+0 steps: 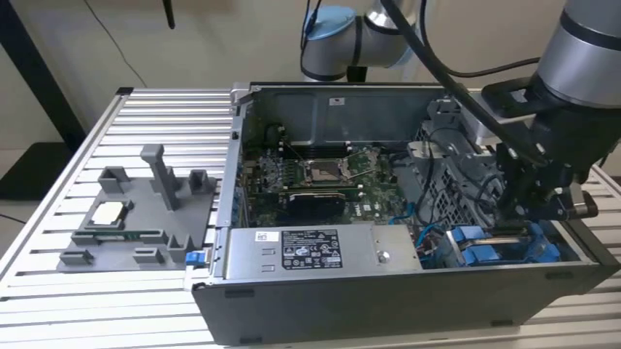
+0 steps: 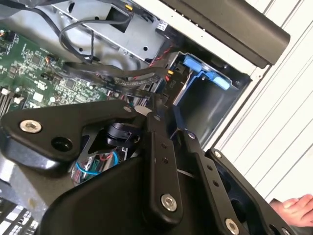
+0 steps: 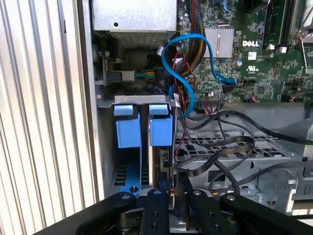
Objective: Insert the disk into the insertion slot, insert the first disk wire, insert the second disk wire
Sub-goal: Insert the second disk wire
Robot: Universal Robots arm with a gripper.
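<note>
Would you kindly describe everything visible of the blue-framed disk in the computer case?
The disk stands on edge in the insertion slot, at the case's corner beside the ribbed table. Its bright blue plastic carrier shows a broad end tab in the first wrist view, next to a second similar blue tab. Below the tab a thin grey metal edge runs down to the gripper, which sits right over it. Black cables lie alongside.

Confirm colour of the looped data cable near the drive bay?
Bright blue. The looped data cable shows best in the first wrist view, arcing over the wire bundle beside the motherboard.
</note>
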